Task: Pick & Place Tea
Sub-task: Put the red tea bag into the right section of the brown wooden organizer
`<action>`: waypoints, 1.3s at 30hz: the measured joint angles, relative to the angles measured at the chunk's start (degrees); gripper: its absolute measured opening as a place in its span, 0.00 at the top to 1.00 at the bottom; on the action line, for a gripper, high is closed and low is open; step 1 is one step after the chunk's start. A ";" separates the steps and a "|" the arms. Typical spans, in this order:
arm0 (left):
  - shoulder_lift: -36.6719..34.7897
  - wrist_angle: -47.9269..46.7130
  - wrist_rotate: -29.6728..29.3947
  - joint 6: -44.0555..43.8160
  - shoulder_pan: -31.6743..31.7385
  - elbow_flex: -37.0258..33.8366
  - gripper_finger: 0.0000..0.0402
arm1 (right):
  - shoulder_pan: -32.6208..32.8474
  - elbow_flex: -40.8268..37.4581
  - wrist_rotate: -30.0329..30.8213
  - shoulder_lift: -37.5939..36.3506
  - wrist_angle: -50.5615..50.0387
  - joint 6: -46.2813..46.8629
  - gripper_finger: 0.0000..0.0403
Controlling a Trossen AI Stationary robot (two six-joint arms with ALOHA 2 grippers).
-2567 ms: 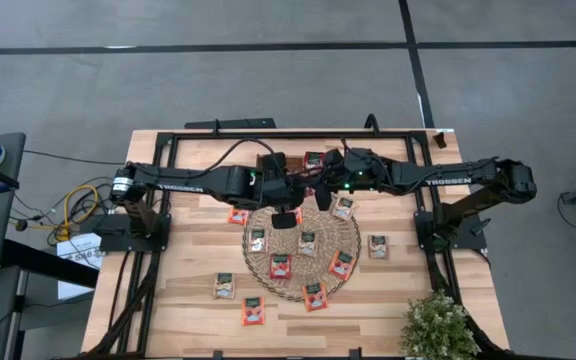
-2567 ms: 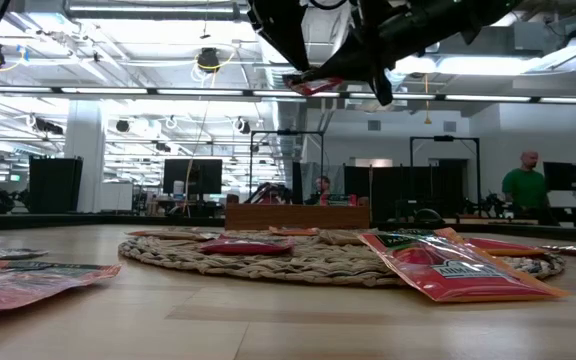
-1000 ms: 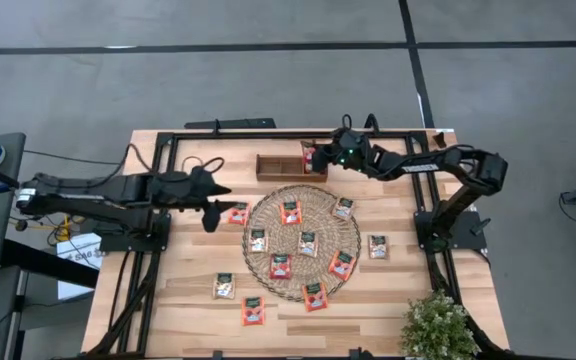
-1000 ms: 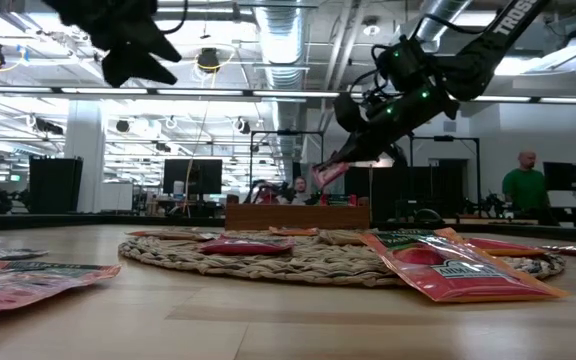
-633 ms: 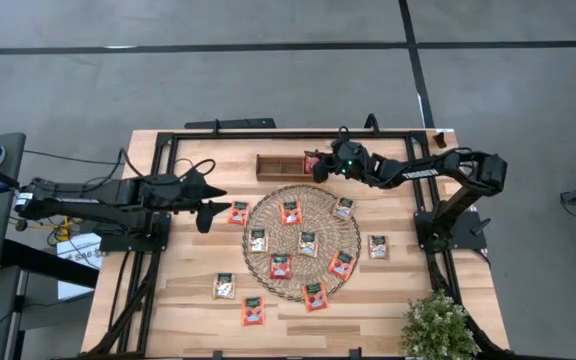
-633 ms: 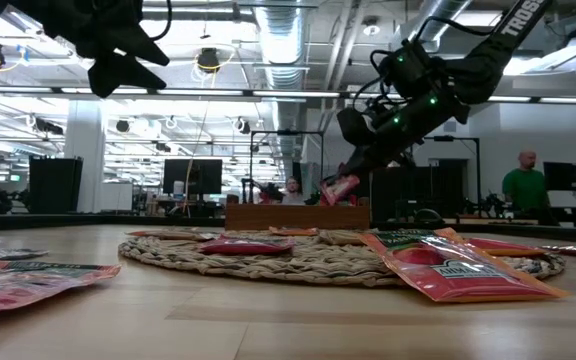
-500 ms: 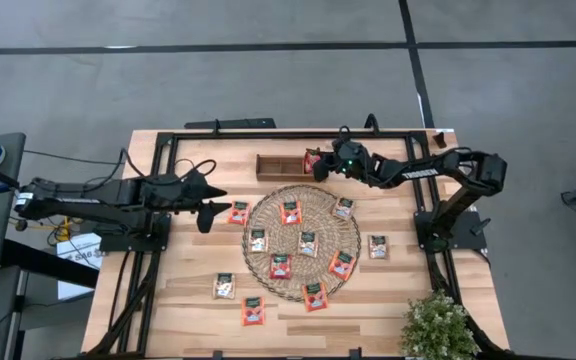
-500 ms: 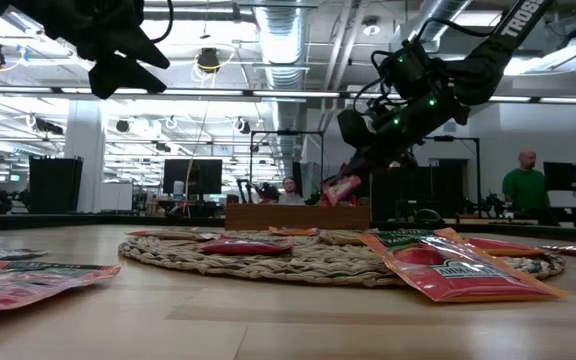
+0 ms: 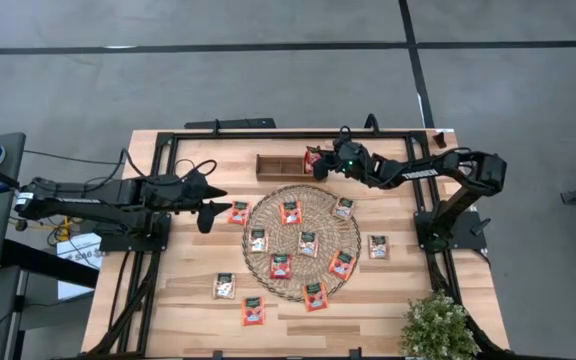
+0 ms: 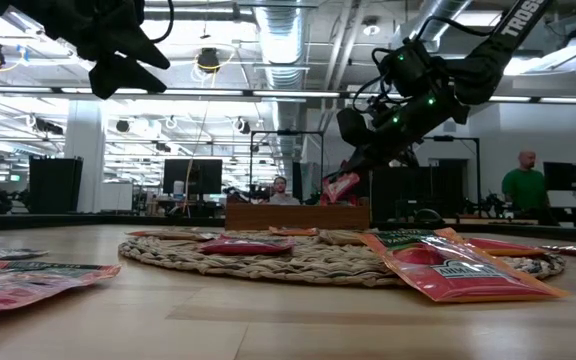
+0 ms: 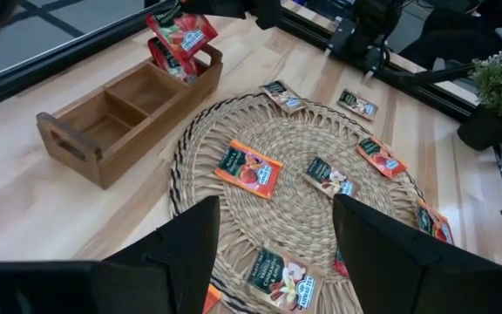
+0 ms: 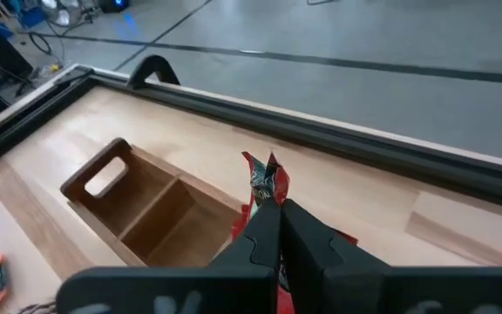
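Two arms, one packet poised over the tray

Left gripper point(image 9: 208, 210) hangs empty with fingers apart beside the mat's point(image 9: 258, 262) left edge, close to a red packet on the table point(image 9: 239, 213); on the mat lie seven more packets point(image 9: 308, 243), with others loose on the table point(image 9: 188, 290) toward its front and right. Farther right, at the tray's point(image 9: 280, 165) right-end compartment, the right gripper point(image 9: 316, 162) is clamped on a red held packet point(image 10: 340, 186), which hangs upright just above the tray rim, with another packet seemingly already standing in that compartment. By my reading the step in hand is the place: next the right arm should lower the held packet into the compartment, spread its fingers and lift clear, while the left arm waits
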 joint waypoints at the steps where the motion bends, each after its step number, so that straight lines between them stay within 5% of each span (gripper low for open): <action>1: 0.02 0.09 0.00 0.00 0.00 0.00 0.46 | 0.08 0.00 0.14 0.00 -0.14 -0.02 1.00; 26: 0.02 2.88 1.49 0.53 0.00 0.00 0.46 | 2.22 1.37 4.73 0.03 -1.81 1.67 1.00; 39: 0.04 3.81 2.81 1.05 0.00 0.00 0.46 | 4.23 1.37 4.62 7.23 2.83 5.52 1.00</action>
